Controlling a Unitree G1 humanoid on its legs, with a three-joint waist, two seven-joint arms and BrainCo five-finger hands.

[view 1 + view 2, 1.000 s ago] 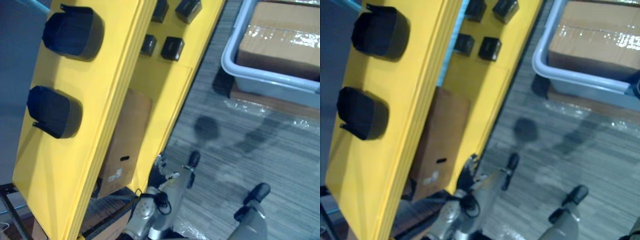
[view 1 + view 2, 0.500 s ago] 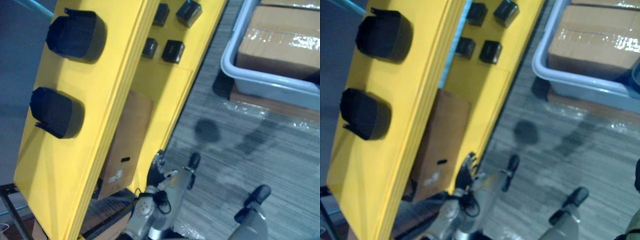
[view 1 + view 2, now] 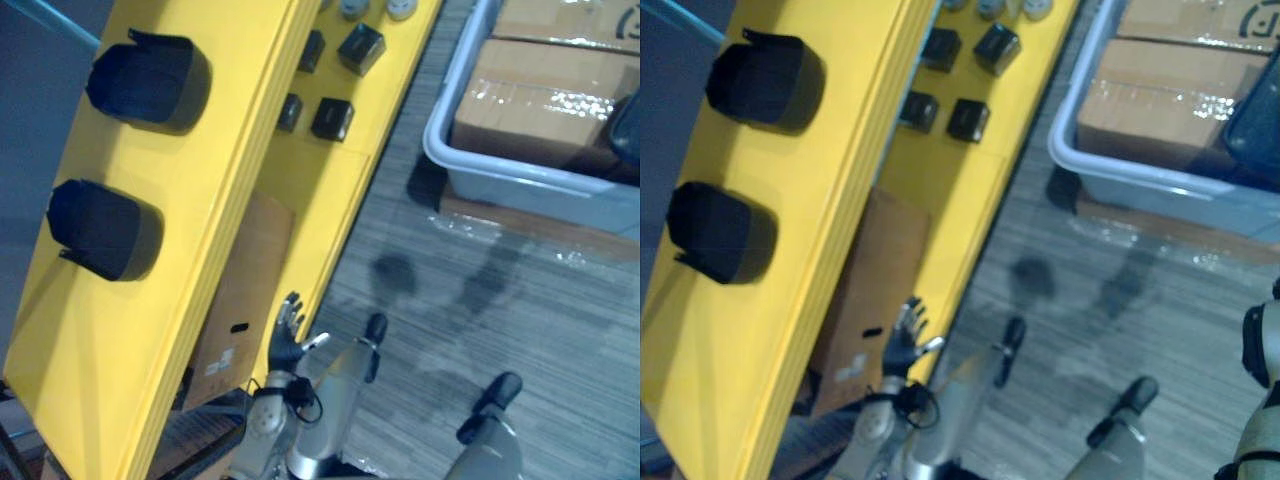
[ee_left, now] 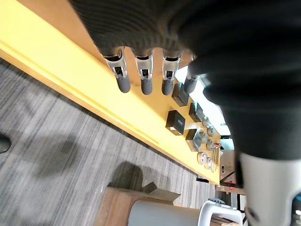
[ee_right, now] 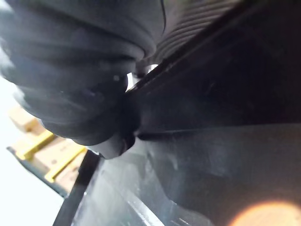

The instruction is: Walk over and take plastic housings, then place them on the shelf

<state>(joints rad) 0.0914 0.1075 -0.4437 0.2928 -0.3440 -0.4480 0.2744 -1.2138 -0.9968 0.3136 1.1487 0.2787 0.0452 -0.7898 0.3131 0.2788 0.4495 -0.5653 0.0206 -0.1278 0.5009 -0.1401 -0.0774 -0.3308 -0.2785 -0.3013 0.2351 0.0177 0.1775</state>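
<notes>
Left eye view: open grey floor [image 3: 480,300] separates the yellow shelf's [image 3: 225,170] right edge from a far grey tote [image 3: 520,182]. The left hand [image 3: 287,335] is beside that edge, fingers relaxed and empty. Two dark, rounded plastic housings [image 3: 148,80] sit atop the shelf, left. The right hand is closed on a dark object.

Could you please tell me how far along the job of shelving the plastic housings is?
Done: two dark plastic housings sit on the yellow shelf. In hand: the left hand is open and empty beside the shelf; the right hand is closed on a dark object, perhaps another housing. To do: shelving that, if so.
</notes>
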